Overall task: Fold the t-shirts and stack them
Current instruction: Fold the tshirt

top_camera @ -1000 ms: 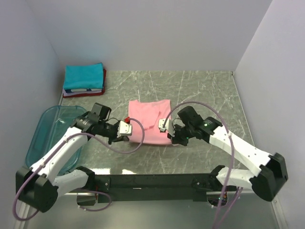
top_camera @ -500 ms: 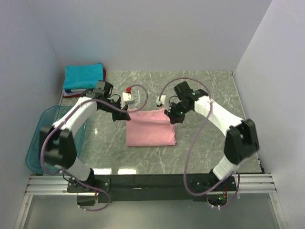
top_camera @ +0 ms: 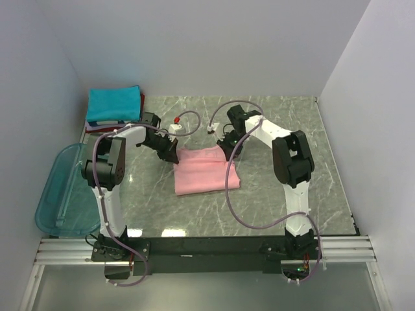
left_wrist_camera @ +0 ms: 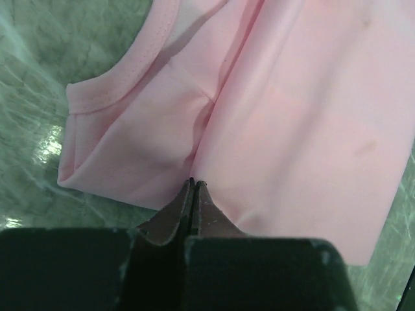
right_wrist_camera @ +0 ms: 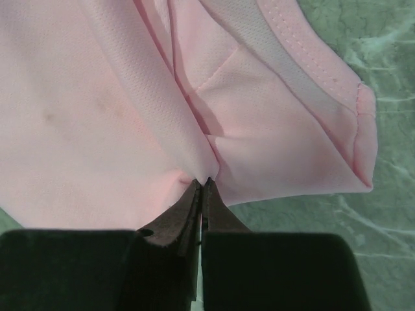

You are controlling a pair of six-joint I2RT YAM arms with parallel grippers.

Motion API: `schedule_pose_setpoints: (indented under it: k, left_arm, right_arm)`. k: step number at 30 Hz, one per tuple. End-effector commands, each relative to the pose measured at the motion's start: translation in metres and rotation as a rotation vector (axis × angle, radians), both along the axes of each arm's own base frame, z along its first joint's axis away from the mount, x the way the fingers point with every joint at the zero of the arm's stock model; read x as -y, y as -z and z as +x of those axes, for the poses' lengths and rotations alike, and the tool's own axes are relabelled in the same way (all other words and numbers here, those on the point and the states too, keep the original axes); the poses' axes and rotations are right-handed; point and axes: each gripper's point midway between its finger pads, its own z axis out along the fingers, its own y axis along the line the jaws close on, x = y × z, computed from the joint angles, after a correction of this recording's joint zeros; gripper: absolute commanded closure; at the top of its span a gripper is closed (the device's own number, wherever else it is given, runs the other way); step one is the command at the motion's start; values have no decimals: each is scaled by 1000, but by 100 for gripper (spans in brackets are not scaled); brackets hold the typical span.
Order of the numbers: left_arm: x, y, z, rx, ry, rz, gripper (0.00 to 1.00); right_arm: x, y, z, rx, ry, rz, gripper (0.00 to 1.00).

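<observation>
Here — pink t-shirt (top_camera: pixel 204 172) on marbled green table (top_camera: pixel 279 188).

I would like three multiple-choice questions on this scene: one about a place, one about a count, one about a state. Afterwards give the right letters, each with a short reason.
1. Where does the folded teal cloth t-shirt lie?
A. at the far left corner of the grey-green marbled table
B. in the middle of the table
C. at the near right corner

2. How many grippers hold the light pink cloth t-shirt?
A. none
B. one
C. two

3. In what state is the light pink cloth t-shirt?
A. folded into a rectangle, lying on the table
B. spread out flat with both sleeves open
C. lifted wholly off the table

Answers:
1 A: it tops a pile by the far wall, on the left.
2 C: the left gripper and the right gripper are each shut on pink cloth at a side edge.
3 A: the top view shows a compact pink rectangle on the table.
</observation>
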Motion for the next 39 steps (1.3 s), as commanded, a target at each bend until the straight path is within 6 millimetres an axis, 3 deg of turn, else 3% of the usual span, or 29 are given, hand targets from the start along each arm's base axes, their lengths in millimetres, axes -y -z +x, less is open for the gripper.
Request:
schedule_pose_setpoints:
  k: [1,5,6,7,8,9,11,12,15,19,23,26,33,39]
  left_arm:
    - [1,-6,-15,-39,-32,-15,99]
    - [-2,-6,-62,-100,-8,-30,99]
    - [-2,-16,-69,-74,8,-43,99]
    - [-4,-12,-87,-103,16,-46,99]
    - [-4,-15,-95,-102,27,-56,99]
    - [-5,-26,-104,-71,60,-73,99]
    - [-3,-36,-125,-71,101,-119,79]
    - [-4,-48,-127,-15,121,-129,64]
    - [-1,-74,-124,126,158,-151,47]
    - [20,-105,-115,316,226,-151,46]
    - [57,-102,-122,409,342,-115,50]
    - [79,-89,-125,408,407,-85,51]
    - [113,-52,-134,370,508,-37,52]
    - [121,-34,-134,347,520,-7,50]
  right_arm:
    - [5,6,-35,-115,42,-5,100]
    - [4,8,-79,-160,22,19,100]
    - [2,-4,-89,-156,21,40,100]
    - [2,-5,-98,-172,22,51,100]
    - [3,-3,-118,-213,15,48,100]
    - [0,-14,-127,-222,14,85,95]
    - [3,-24,-146,-285,24,107,83]
    - [-1,-38,-152,-306,25,156,64]
    - [-8,-76,-156,-379,70,281,33]
    - [-16,-111,-120,-365,184,405,37]
    - [-32,-111,-81,-414,296,480,56]
    - [-45,-102,-65,-504,394,511,68]
    - [-51,-87,-51,-533,479,532,77]
    - [-51,-79,-55,-556,478,526,78]
